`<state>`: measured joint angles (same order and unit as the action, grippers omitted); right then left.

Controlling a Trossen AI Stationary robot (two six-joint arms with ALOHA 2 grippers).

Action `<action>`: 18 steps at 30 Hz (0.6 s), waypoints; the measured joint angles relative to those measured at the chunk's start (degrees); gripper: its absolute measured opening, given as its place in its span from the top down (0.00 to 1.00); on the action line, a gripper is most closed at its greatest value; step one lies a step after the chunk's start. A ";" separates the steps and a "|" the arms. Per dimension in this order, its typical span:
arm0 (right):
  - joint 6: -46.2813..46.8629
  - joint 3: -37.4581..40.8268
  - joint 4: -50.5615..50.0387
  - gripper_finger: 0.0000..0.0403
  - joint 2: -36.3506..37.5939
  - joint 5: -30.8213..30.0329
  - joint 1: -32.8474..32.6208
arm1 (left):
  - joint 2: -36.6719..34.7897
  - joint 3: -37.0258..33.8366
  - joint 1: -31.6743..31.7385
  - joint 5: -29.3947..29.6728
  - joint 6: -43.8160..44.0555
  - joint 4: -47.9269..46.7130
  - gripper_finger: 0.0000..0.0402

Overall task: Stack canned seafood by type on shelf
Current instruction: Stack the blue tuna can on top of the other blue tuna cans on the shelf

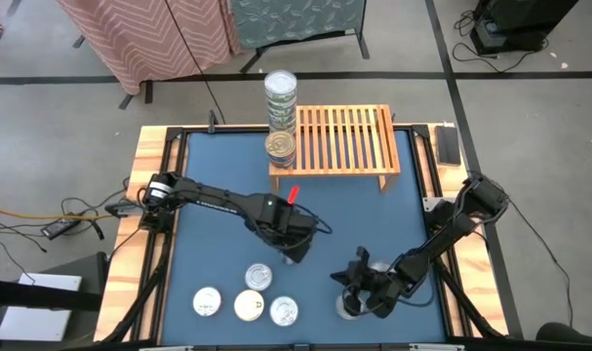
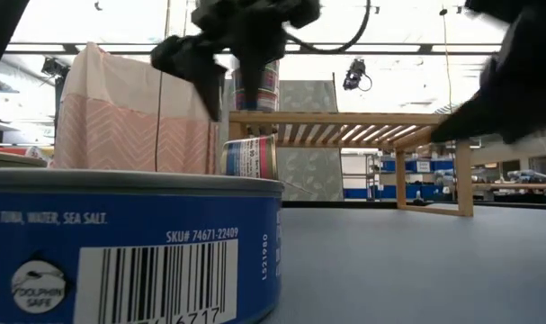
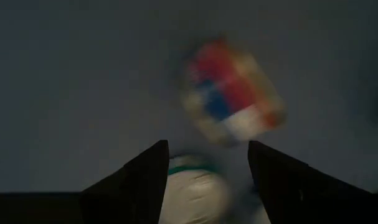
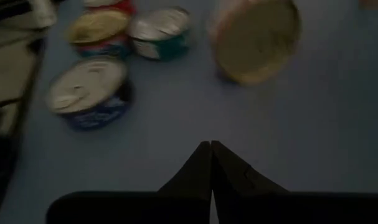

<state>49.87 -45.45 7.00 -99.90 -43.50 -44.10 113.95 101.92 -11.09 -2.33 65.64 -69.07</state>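
Left end effector hovers mid-tabletop with fingers parted, nothing visibly between them — a red-and-blue-labelled tin shows blurred beyond its fingers. Right end effector sits low at the near right, fingers pressed together, holding nothing. 4 tins lie grouped near the front edge. Shelf stands at the far side; a tall stack of tins rises at its left end, with 1 tin just in front of that stack. A blue-labelled tuna tin fills the low view.
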 joint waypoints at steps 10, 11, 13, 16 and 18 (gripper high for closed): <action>-15.35 -0.07 -20.46 0.92 18.60 0.00 -2.13 | 2.13 -0.06 -1.61 -4.37 13.74 22.39 0.35; -15.19 -0.07 -21.59 0.92 20.02 0.04 -2.36 | 2.13 -0.08 -1.84 -4.35 13.48 22.92 0.35; -15.19 -0.07 -22.32 0.91 22.38 0.11 -2.87 | 1.90 -0.05 -1.99 -5.30 13.21 22.79 0.34; -15.11 -0.07 -23.68 0.91 24.46 0.12 -3.79 | 1.96 -0.05 -2.33 -6.59 12.26 23.74 0.34; -14.98 -0.07 -24.82 0.91 25.04 0.24 -4.58 | 1.97 -0.05 -2.43 -6.92 10.91 24.70 0.34</action>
<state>34.89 -45.52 -17.82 -74.86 -43.25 -48.69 115.92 101.86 -13.52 -9.26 76.55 -44.37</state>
